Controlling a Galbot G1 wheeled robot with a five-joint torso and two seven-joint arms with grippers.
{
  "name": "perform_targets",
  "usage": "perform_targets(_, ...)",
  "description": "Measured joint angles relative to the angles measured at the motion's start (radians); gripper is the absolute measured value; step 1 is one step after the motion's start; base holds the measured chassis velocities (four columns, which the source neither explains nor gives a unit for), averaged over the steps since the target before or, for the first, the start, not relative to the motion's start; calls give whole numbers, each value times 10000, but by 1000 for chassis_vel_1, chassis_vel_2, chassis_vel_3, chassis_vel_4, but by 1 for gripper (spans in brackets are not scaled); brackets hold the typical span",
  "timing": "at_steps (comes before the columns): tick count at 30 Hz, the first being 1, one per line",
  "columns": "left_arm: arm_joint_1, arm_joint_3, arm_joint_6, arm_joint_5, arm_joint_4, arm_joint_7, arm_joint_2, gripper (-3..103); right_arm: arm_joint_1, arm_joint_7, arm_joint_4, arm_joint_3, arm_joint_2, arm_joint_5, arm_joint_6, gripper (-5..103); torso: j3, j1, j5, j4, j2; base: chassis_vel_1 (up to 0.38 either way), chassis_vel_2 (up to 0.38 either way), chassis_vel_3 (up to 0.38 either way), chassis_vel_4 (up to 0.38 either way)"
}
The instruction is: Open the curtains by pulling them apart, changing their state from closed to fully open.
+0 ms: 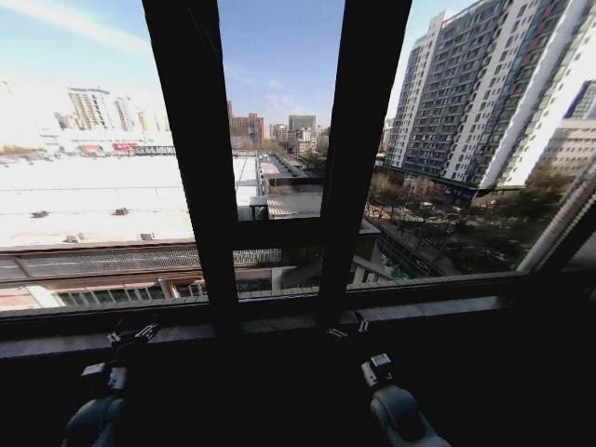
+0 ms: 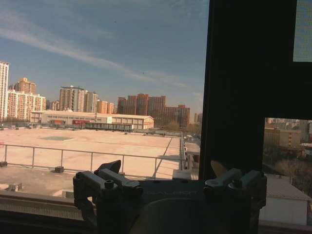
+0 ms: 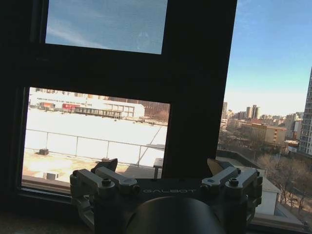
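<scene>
Both my pincers sit low at the sill, left pincer [image 1: 133, 334] and right pincer [image 1: 349, 326] spread wide, holding nothing. Can't spot the curtains, just dark window frame [image 1: 191, 158].

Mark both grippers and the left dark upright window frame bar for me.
left grey metal gripper [image 1: 133, 335]: head view, midway between its fingertips.
right grey metal gripper [image 1: 347, 328]: head view, midway between its fingertips.
left dark upright window frame bar [image 1: 191, 140]: head view, mid-height of its face.
</scene>
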Motion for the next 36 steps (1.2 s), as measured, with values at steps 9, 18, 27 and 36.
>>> perform_targets(9, 0, 1, 0, 0, 0, 0, 0, 100, -1, 0, 0, 0, 0, 0, 0, 100, 0, 0, -1, -2, 1, -362, -344, 350, 349)
perform_targets(18, 0, 5, -1, 0, -3, 2, -1, 100, 0, 1, 0, 3, -2, 0, 0, 100, 0, -2, 5, -2, 2, -223, -255, 246, 227)
perform_targets(27, 0, -2, -1, 0, -1, -8, 4, 100, 0, -1, 0, -3, 2, 0, 0, 100, 0, -2, -3, 4, 2, 24, 17, -21, -21)
perform_targets(36, 0, 0, -1, -1, -1, -10, 2, 100, 0, -1, 0, -1, -1, 0, 0, 100, 1, 1, 3, -3, 0, 15, -23, -21, 25)
